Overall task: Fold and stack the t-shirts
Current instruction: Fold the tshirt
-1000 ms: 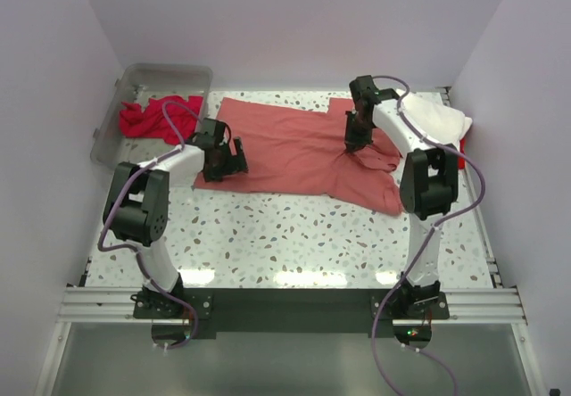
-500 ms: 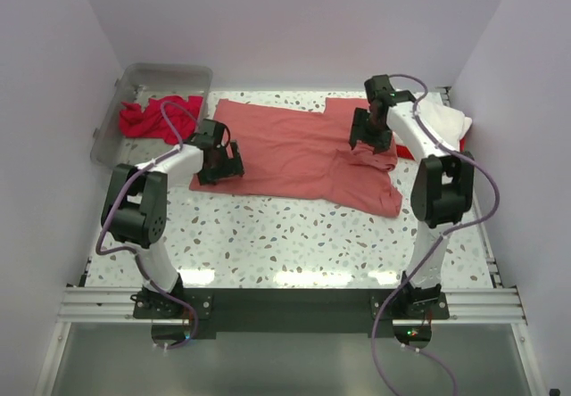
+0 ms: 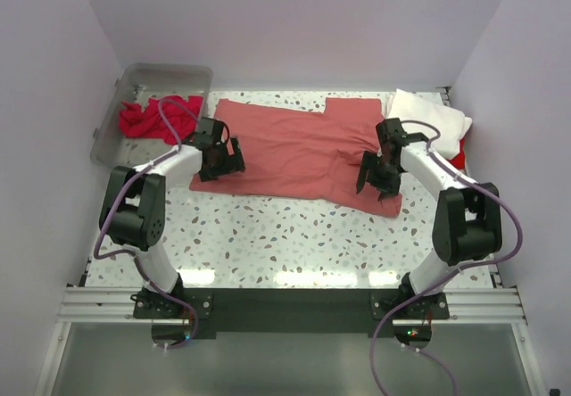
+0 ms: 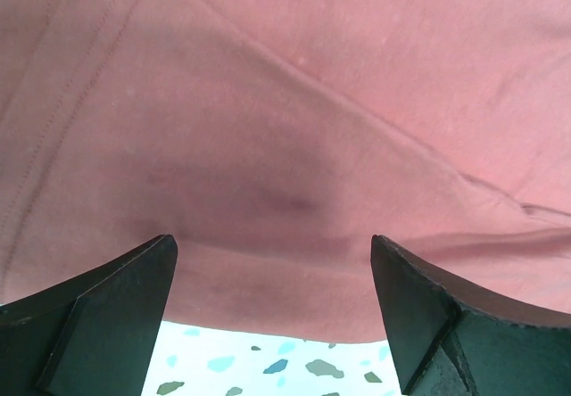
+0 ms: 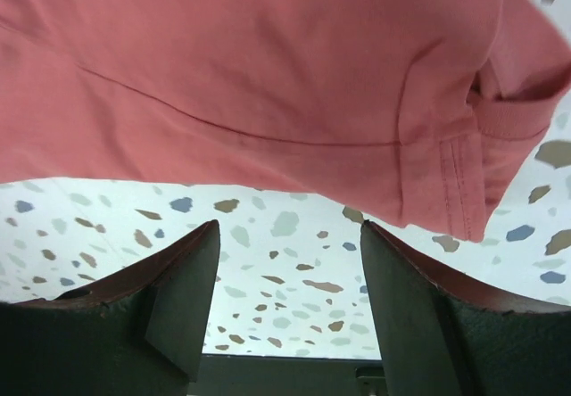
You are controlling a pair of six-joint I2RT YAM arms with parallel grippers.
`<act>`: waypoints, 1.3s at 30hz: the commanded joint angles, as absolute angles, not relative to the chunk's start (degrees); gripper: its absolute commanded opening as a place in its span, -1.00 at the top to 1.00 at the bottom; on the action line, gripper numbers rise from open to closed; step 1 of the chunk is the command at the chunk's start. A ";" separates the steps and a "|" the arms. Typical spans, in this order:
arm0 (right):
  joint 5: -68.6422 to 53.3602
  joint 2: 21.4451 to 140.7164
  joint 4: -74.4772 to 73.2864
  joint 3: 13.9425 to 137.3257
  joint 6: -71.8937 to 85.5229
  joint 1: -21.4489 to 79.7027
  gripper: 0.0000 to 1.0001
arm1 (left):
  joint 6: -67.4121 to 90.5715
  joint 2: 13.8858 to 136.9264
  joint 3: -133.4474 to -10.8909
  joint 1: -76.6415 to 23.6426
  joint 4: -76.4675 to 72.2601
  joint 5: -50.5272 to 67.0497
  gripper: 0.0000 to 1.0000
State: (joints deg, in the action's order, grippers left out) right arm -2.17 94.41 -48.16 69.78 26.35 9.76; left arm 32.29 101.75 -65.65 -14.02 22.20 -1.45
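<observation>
A large coral-red t-shirt (image 3: 294, 151) lies spread across the middle of the table. My left gripper (image 3: 225, 164) hovers open over its left near edge. In the left wrist view the coral cloth (image 4: 294, 119) fills the frame above my open left gripper (image 4: 272, 316), nothing between the fingers. My right gripper (image 3: 377, 182) is open over the shirt's near right corner. The right wrist view shows that hem (image 5: 268, 57) just beyond my empty right gripper (image 5: 290, 271). A white t-shirt (image 3: 430, 116) lies at the back right, over a bright red one (image 3: 459, 157). A crimson t-shirt (image 3: 150, 118) lies in the bin.
A clear plastic bin (image 3: 169, 79) stands at the back left corner. White walls close in the table on three sides. Speckled tabletop (image 3: 285, 235) runs between the coral shirt and the arm bases.
My right gripper let go of the coral shirt, opened, and moved from the shirt's upper right toward its near right corner. The left gripper has barely moved.
</observation>
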 commanded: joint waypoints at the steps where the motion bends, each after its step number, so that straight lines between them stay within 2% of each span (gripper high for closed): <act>1: -5.36 92.99 -46.49 66.11 29.88 9.84 -0.35 | 33.05 101.16 -62.94 -14.06 18.90 -0.26 -0.90; 6: -1.32 86.15 -48.86 61.89 30.15 8.79 -0.36 | 32.87 99.85 -60.12 -13.97 18.02 -0.26 -0.90; 13: -0.18 79.37 -51.15 57.48 26.64 0.45 -0.36 | 32.43 100.72 -58.27 -14.06 17.05 -0.44 -0.90; 16: -0.18 78.58 -50.54 55.99 25.49 0.09 -0.28 | 31.99 100.99 -57.92 -14.06 16.88 -0.79 -0.90; 24: 2.19 81.12 -45.36 52.56 25.23 -2.46 -0.04 | 31.20 100.99 -57.31 -13.97 17.05 -1.14 -0.91; 32: 2.64 84.81 -40.79 52.56 23.47 -3.87 0.01 | 31.03 99.15 -55.38 -13.89 17.40 -1.67 -0.91; 39: 0.09 88.50 -37.18 51.94 20.84 -4.30 0.17 | 31.03 98.52 -54.32 -13.89 17.49 -1.85 -0.91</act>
